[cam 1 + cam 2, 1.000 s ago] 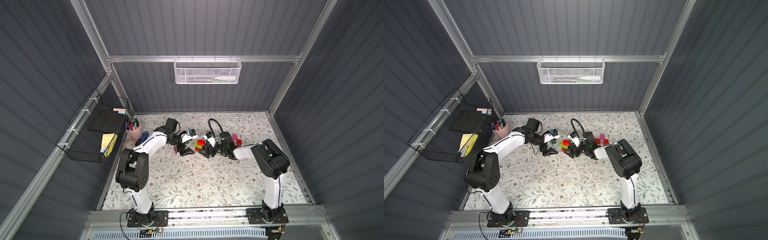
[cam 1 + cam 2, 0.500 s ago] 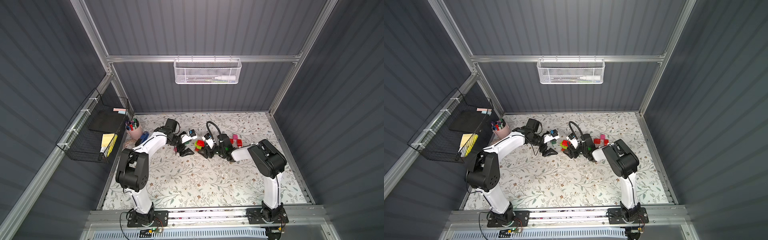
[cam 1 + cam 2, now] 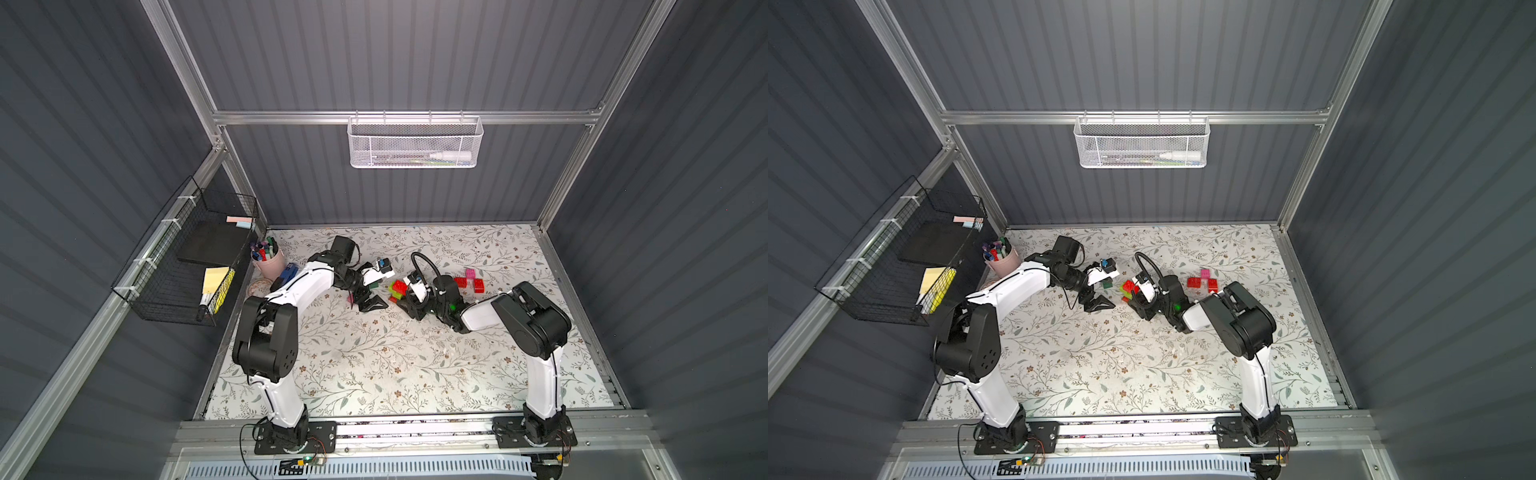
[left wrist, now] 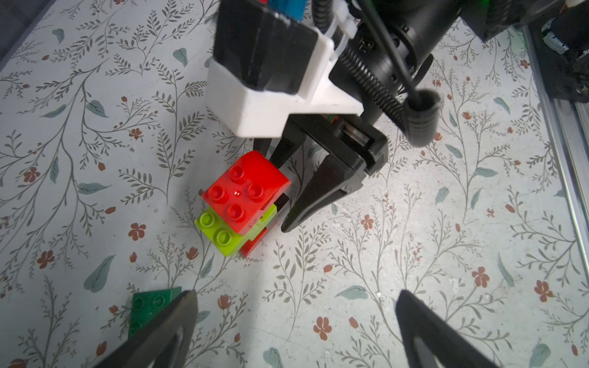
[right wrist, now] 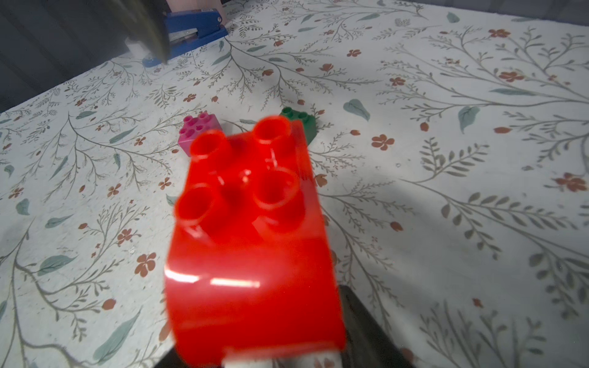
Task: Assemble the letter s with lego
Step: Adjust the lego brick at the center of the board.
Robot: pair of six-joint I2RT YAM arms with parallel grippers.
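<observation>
Red over lime over red: lego stack (image 4: 242, 204) upright at frame centre, straddled by right gripper (image 4: 280, 194), jaws partly closed around it, likely to steady it; firm grip impossible to tell. At lower edge, left gripper (image 4: 296, 328) wide open, empty, near dark green brick (image 4: 149, 306).

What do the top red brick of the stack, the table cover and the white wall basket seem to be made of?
Red brick: hard glossy plastic, as bright highlights and moulded studs show. Table cover: probably printed vinyl or paper, matt, with a flat floral pattern. Basket: white-coated metal mesh, judging by its fine perforated grid.
</observation>
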